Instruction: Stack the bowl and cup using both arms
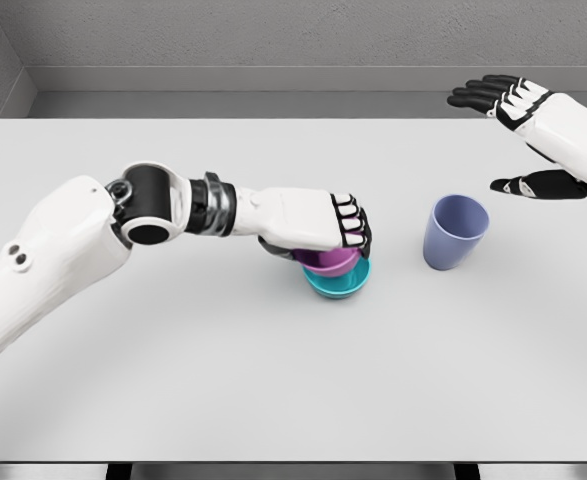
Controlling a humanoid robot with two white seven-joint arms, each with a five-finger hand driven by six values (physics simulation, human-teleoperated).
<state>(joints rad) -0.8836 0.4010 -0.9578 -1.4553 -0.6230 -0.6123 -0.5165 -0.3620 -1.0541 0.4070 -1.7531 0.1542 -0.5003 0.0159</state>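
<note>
Your left hand (318, 220) is curling its fingers over a purple bowl (329, 261), gripping it from above while it is just above the teal bowl (339, 284) near the middle of the white table (273, 380). Your right hand (533, 120) is hovering with fingers spread, holding nothing (it is up near the table's far right edge). The lavender cup (455, 232) is standing upright, apart from the bowls, to their right.
</note>
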